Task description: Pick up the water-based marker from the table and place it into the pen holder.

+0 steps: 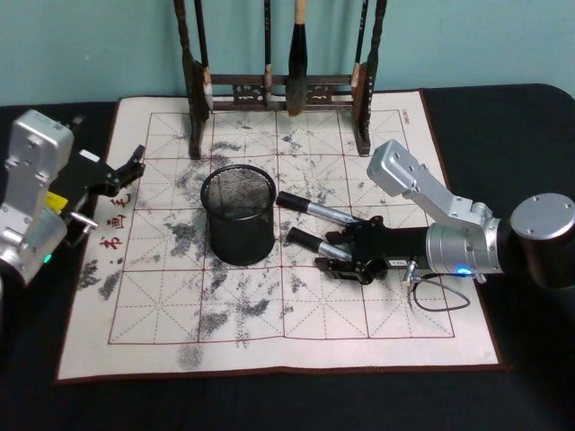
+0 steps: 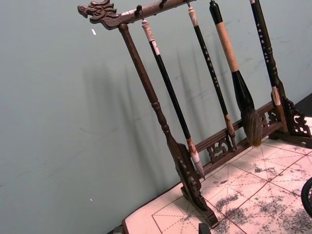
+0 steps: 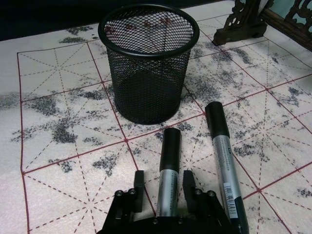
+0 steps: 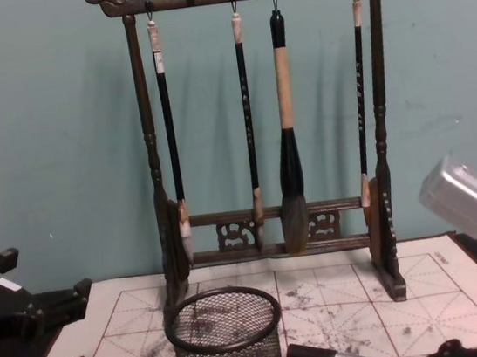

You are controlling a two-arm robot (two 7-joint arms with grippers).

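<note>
Here, the right gripper (image 3: pixel 163 176) straddles the water-based marker (image 3: pixel 170 146), jaws apart. The pen holder (image 3: pixel 148 73) stands just ahead; the left gripper (image 1: pixel 133 167) idles well apart.

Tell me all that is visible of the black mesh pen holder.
The pen holder is a round cup of black wire mesh with a solid black rim. It stands upright on the white felt mat, before the wooden brush rack, and looks empty. One marker and a second marker lie at its right, not touching it.

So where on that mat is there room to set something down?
The mat is bare in front of the pen holder, also between it and the left tool. Crowded: right of it, the water-based marker, a second marker, the right tool.
</note>
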